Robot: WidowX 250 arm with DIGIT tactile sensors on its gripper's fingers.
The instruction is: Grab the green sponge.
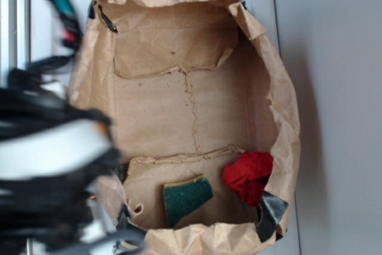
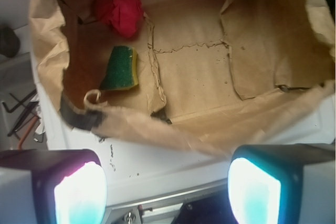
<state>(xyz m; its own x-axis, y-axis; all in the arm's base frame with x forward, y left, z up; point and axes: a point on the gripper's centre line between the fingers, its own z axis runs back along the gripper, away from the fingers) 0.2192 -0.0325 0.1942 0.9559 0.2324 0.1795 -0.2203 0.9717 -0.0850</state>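
The sponge (image 1: 185, 199) lies flat on the floor of an open paper bag (image 1: 280, 111), in the near corner region beside a red cloth (image 1: 249, 176); the two sit close together but apart, with brown paper showing between them; the sponge's green face is up and a thin yellow edge shows along one long side. The gripper (image 2: 168, 190) hangs outside the bag, beyond its crumpled rim, its fingers (image 2: 79, 192) spread well apart with nothing between them; in the exterior view the arm is only a dark blur at the left edge, so its exact height over the table is hard to judge. From the wrist view the sponge lies ahead and off to the left of the midline between the fingers, inside the bag wall; its long axis runs roughly away from the camera, tilted slightly; so the coming move likely calls for travel forward over the rim, a shift left, then a descent clear of the cloth.
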